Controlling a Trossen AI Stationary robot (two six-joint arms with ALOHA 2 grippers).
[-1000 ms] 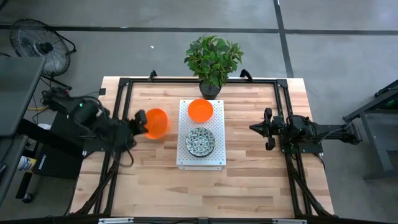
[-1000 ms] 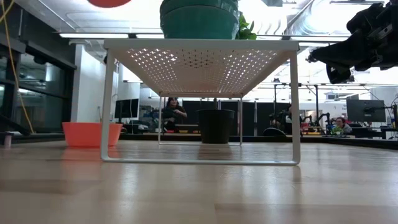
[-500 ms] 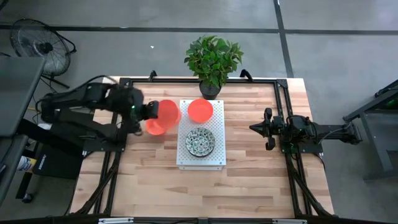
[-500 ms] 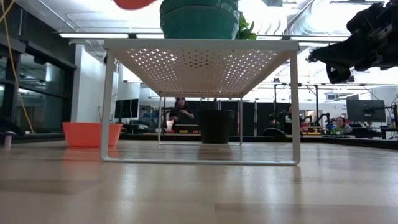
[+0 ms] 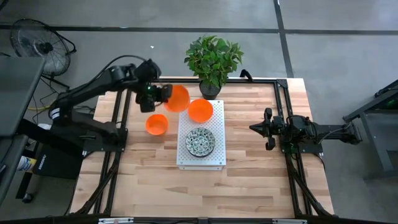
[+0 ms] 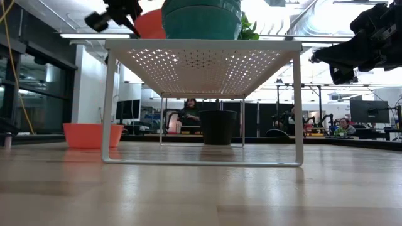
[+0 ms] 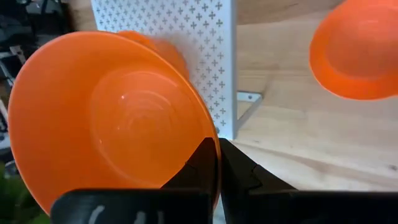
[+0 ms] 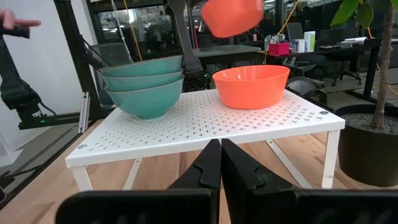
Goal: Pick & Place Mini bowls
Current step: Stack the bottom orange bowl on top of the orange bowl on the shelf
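Two orange bowls free: one on rack (image 5: pixel 200 154) at 12 (image 5: pixel 200 110), one on table at 9 (image 5: pixel 156 124). Patterned stack (image 5: pixel 200 142) mid-rack; plant (image 5: pixel 213 59) behind. L gripper (image 5: pixel 163 97) pinches third orange bowl (image 5: pixel 177 98) at rack's 11. R gripper (image 5: pixel 256 128) at 3, pressed together.

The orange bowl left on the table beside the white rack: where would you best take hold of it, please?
Probably by its rim. The orange bowl on the table sits upright and open, so a pincer could descend from above and pinch the wall on the side away from the rack, where the wood is bare.
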